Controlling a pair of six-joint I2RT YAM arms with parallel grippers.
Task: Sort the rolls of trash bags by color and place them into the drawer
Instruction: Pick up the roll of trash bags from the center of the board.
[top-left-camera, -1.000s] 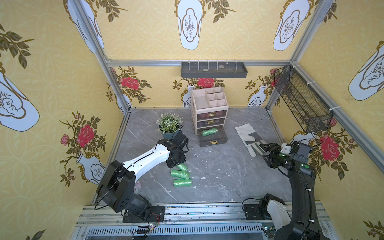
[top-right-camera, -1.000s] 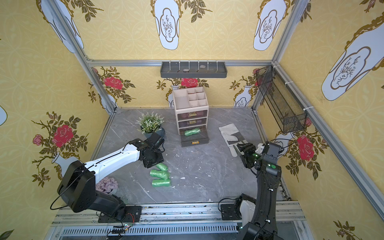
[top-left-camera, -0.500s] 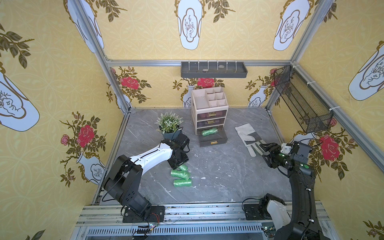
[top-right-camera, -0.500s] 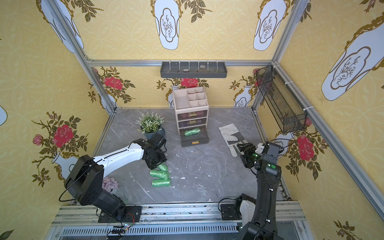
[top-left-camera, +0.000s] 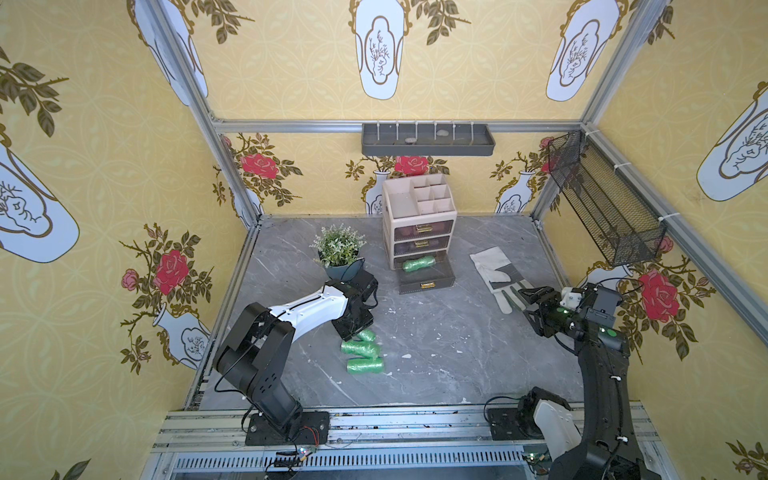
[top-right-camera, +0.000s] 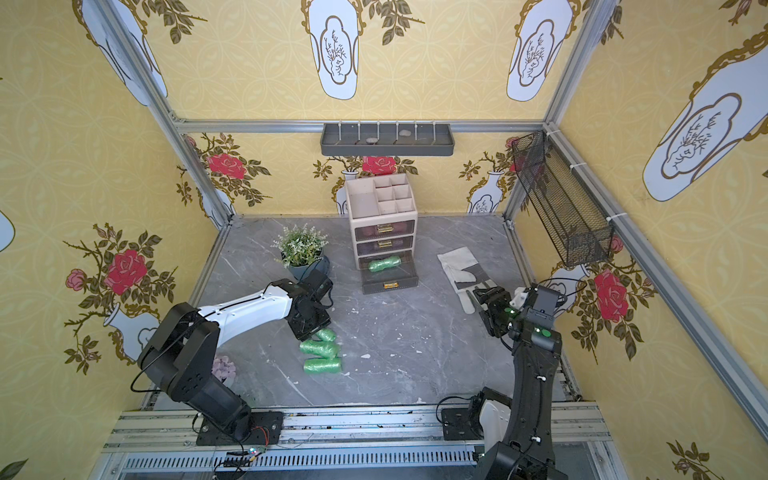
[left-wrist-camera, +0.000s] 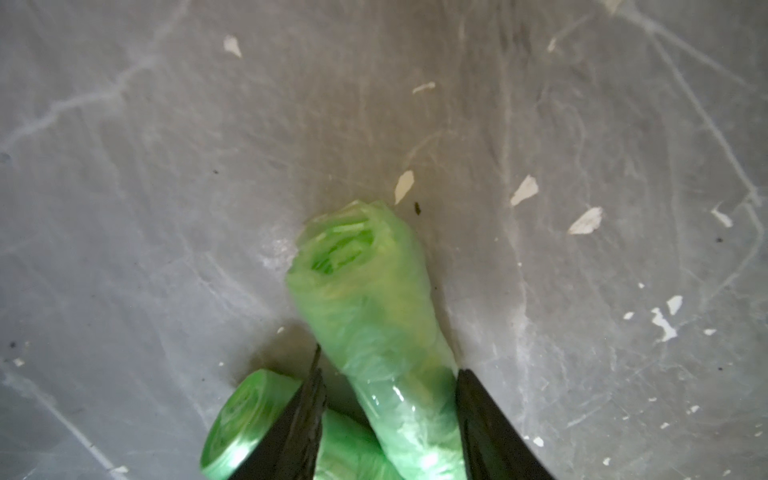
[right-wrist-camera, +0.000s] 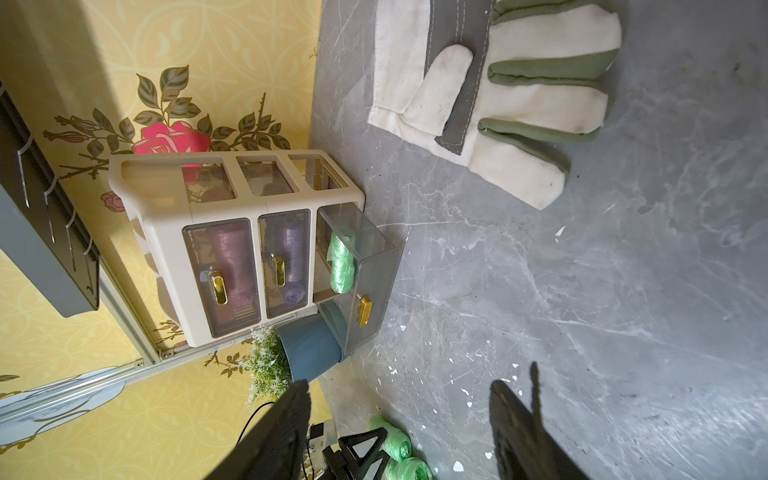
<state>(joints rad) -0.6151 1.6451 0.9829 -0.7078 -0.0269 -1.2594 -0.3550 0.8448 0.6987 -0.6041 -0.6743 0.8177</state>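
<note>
left fingers (left-wrist-camera: 291, 436) straddle a blurred green roll (left-wrist-camera: 374, 311), grip unclear; right fingers (right-wrist-camera: 282, 436) spread apart.

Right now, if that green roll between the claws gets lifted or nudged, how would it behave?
Probably squashy: the green roll between the left gripper's fingers is crinkled film with a hollow-looking end. Likely slippery, since the film shines. Being a cylinder on the smooth table, it may roll if nudged.
</note>
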